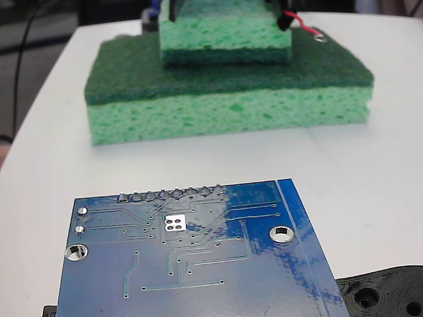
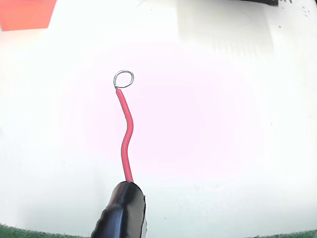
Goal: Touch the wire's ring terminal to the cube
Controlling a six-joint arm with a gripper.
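Your fixed view looks across the white counter [image 1: 390, 132]. A shiny blue printed circuit board [image 1: 198, 257] fills the foreground at six o'clock, with a black plastic part [image 1: 386, 294] at its five o'clock corner. Behind it sits a stack of two green sponges [image 1: 225, 92], the smaller on top. At one o'clock on the stack, the thin red wire [image 1: 305, 25] leaves its black sleeve [image 1: 285, 20], and the tiny silver ring terminal [image 1: 321, 36] lies over the lower sponge's dark top. In your wrist view the ring terminal [image 2: 124, 79] points to twelve o'clock above bare white counter, with an orange patch [image 2: 27, 14] at eleven o'clock. I cannot tell how wide your pincer stands; its fingers stay hidden.
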